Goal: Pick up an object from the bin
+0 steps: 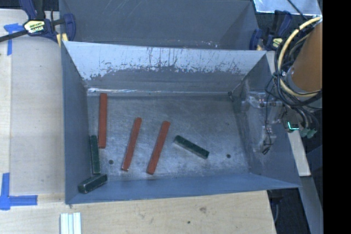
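Note:
My gripper point(266, 140) hangs at the bin's right side, above the sloping right wall and apart from every loose thing. Nearest to it, on the bin floor to its left, lies a short dark green bar point(191, 147), turned at a slant. Further left a red-brown stick point(158, 147) lies slanted, with a second red-brown stick point(131, 144) beside it. Nothing shows in the gripper.
A third red-brown stick point(102, 120) lies upright in view by the left wall. Below it are a dark green bar point(94, 154) and another dark green block point(92, 183) in the front left corner. The arm with its cables stands outside the right rim.

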Motion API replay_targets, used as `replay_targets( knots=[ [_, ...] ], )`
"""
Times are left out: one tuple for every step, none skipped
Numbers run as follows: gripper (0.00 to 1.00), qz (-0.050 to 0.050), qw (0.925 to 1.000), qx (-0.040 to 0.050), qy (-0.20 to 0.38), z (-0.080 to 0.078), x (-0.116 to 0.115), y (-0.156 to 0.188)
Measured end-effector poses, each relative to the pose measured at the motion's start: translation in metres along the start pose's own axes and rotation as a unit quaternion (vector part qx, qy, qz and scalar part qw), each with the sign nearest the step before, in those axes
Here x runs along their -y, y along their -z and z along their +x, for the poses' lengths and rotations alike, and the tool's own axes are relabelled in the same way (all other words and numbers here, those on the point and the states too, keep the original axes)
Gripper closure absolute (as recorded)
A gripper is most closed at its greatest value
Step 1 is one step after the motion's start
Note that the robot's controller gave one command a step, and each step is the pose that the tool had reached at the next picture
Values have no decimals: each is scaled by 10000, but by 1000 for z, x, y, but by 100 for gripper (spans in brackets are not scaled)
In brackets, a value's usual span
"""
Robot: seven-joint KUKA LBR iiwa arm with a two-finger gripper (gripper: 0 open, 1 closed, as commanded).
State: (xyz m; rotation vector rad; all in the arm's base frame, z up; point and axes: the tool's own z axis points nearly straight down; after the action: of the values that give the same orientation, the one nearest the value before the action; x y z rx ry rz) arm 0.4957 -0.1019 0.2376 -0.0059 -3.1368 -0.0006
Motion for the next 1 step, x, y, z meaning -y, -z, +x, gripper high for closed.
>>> replay_targets(
  knots=[
    [0,-5,9949,0,1009,-5,-22,-156]
  ],
)
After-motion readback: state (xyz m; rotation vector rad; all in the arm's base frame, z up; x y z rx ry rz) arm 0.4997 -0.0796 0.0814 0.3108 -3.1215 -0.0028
